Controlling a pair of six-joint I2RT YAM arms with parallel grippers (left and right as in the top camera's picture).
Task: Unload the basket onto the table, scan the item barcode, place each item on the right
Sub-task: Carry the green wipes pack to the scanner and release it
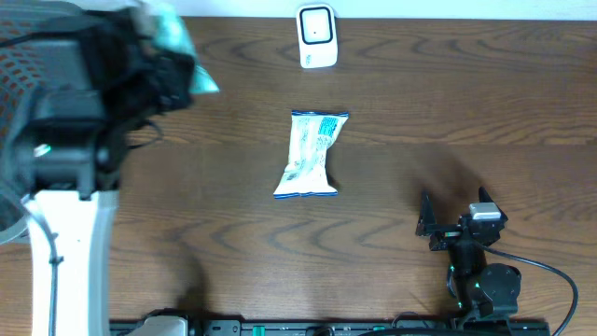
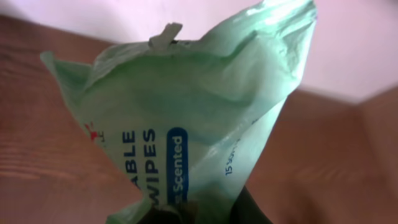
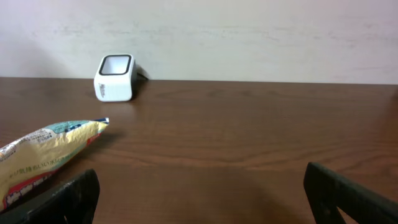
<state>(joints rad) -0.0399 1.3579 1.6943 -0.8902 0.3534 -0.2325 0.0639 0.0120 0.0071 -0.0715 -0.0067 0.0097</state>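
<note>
We find the left gripper (image 2: 208,214) clenched on the soft pale-green plastic pack of wipes (image 2: 186,112), raised at the worktop's far left corner, long axis running out from the fingers; the small white box scanner (image 1: 317,37) stands mid far edge, to the pack's right; the right gripper (image 1: 455,222) stands wide open and empty near the near right corner, farther off.

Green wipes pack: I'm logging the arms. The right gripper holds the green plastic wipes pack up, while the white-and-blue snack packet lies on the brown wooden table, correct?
No. The left gripper holds the green plastic wipes pack up, as the left wrist view shows; the right gripper is open. The white-and-blue snack packet does lie on the brown wooden table.
</note>
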